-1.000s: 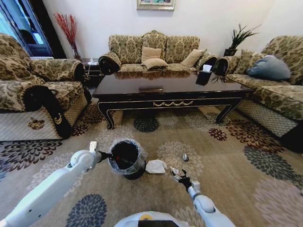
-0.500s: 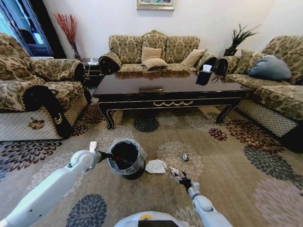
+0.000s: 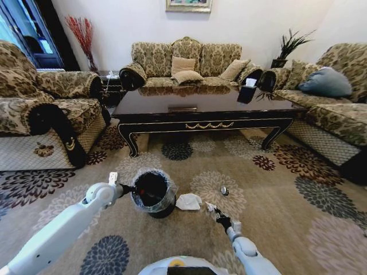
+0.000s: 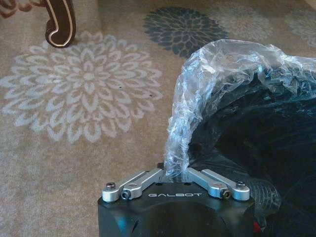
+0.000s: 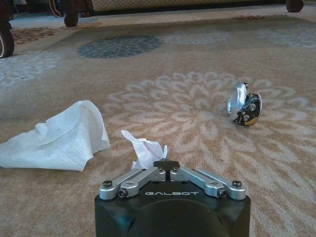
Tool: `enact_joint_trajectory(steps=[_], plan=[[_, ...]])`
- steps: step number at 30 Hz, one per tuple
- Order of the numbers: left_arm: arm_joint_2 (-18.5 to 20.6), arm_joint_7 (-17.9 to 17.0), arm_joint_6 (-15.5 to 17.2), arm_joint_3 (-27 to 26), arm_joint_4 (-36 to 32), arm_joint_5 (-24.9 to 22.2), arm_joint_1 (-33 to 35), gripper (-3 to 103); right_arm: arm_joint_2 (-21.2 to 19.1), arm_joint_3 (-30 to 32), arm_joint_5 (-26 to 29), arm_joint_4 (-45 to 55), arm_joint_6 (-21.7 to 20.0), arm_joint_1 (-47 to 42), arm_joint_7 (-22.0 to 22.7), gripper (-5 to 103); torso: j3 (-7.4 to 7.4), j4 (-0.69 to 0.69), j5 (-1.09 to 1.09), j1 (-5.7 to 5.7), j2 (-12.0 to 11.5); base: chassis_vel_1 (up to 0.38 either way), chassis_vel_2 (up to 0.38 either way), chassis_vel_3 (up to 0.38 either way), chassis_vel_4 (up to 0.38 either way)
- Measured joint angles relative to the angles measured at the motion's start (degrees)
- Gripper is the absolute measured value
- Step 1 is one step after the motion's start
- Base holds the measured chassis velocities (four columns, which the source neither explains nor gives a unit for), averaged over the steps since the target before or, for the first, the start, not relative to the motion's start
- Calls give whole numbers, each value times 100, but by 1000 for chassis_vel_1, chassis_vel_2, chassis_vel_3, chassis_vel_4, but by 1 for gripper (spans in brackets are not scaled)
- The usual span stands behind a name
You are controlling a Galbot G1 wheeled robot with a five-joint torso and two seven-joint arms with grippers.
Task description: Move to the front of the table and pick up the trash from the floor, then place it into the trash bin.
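Observation:
The black trash bin (image 3: 152,193) with its clear bag stands on the patterned floor (image 3: 269,200) in front of the dark table (image 3: 209,109). My left gripper (image 3: 127,188) is shut on the bin's bagged rim (image 4: 174,148); its fingers meet at the plastic in the left wrist view (image 4: 174,171). Right of the bin lies a crumpled white paper (image 3: 188,201) (image 5: 54,140). My right gripper (image 3: 216,212) (image 5: 166,164) is low over the carpet, shut on a small white scrap (image 5: 146,149). A small shiny crushed item (image 3: 224,191) (image 5: 243,103) lies beyond it.
Patterned sofas stand at the left (image 3: 34,109), back (image 3: 186,63) and right (image 3: 338,109) of the table. A curved table leg (image 4: 60,22) stands beyond the bin. Open carpet stretches to the right of my right arm.
The right gripper's fingers have drawn together on the white scrap and the hand has shifted slightly toward the bin. The left arm and bin have not moved.

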Motion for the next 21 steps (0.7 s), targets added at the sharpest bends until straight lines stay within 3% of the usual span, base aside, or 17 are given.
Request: enact_joint_trajectory(steps=[14, 21], plan=[[-46, -9, 0, 33, -48, 21, 47, 0, -112, 27, 100, 378, -13, -182, 6, 0, 0, 0, 1, 0, 0, 0, 0, 0, 0], [-83, -66, -1, 175, -86, 97, 86, 0, -636, 328, 391, 1834, -80, -714, 114, 0, 0, 0, 0, 0, 0, 0, 0, 0, 0]])
